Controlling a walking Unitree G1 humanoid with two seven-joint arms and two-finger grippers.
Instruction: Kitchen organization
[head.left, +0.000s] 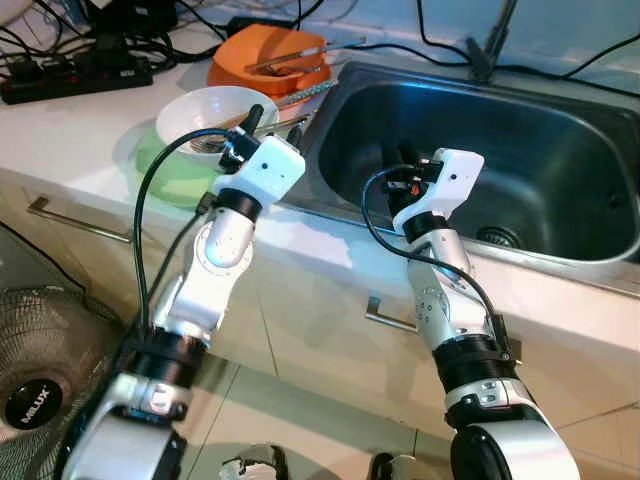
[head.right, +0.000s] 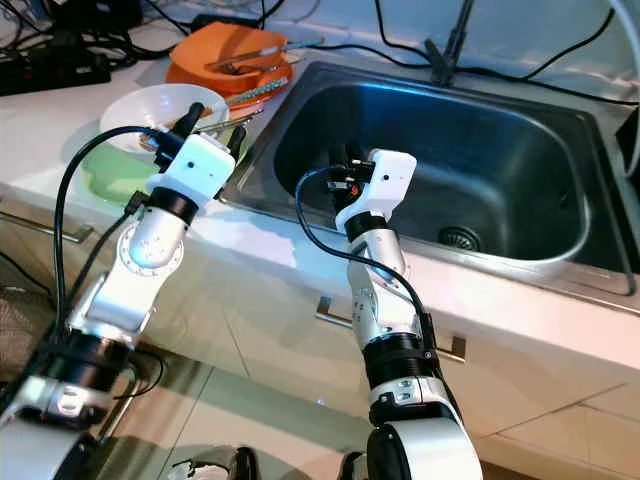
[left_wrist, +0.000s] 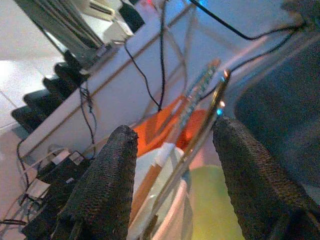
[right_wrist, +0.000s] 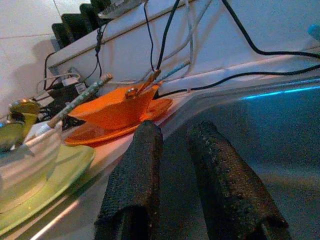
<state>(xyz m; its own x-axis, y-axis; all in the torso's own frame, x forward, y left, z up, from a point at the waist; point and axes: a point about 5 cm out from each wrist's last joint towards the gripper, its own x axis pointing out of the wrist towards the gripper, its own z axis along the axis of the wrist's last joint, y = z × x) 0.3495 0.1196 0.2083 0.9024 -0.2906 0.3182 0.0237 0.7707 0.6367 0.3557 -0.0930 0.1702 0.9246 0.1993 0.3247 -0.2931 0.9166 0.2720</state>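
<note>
A white bowl (head.left: 215, 110) with utensils (head.left: 296, 97) in it rests on a green plate (head.left: 160, 172) on the counter left of the sink (head.left: 560, 190). Behind them an orange bowl (head.left: 262, 52) holding more utensils sits on an orange plate. My left gripper (head.left: 272, 122) hovers open at the white bowl's right rim, and the long utensil handles (left_wrist: 200, 112) run between its fingers (left_wrist: 107, 180) untouched. My right gripper (head.left: 400, 158) is above the sink near its left wall, fingers (right_wrist: 135, 175) a narrow gap apart with nothing between them.
A drain (head.left: 498, 237) sits in the sink floor. A black power strip (head.left: 75, 75) and many cables lie at the back of the counter. A drawer handle (head.left: 75, 222) juts below the counter edge, and a fan (head.left: 40, 385) stands on the floor at left.
</note>
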